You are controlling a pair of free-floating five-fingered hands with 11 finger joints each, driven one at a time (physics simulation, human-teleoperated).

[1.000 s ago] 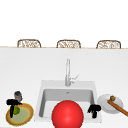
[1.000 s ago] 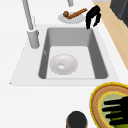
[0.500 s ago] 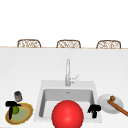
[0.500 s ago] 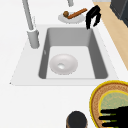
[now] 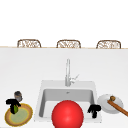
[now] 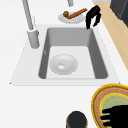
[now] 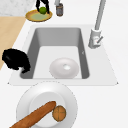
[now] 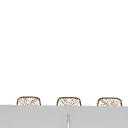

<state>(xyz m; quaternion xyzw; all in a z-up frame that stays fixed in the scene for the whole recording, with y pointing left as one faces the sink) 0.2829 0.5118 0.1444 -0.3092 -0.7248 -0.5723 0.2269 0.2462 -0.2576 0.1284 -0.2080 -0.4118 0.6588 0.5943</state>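
Observation:
My left hand [image 5: 13,102] hangs over a yellow-rimmed woven plate [image 5: 25,117] on the counter left of the sink. Its fingers curl down round a small green lime [image 5: 15,109] on that plate. From the right side, the left hand [image 7: 42,4] straddles the lime [image 7: 43,10] above the plate [image 7: 35,16]. From the left side, the left hand [image 6: 115,116] covers part of the plate [image 6: 105,96]. My right hand [image 5: 94,109] floats at the sink's front right corner with curled fingers and holds nothing. The right hand [image 6: 92,15] [image 7: 15,60] is also in both side views.
A white bowl [image 6: 63,64] lies in the sink basin [image 6: 100,57] below the faucet [image 5: 67,72]. A dark cup [image 5: 18,94] stands behind the woven plate. A white plate [image 7: 67,100] to the right carries a baguette [image 7: 35,116] and a round bun [image 7: 59,113]. A big red ball [image 5: 67,114] shows in front.
My left hand has risen a little above the woven plate. The right hand has not moved.

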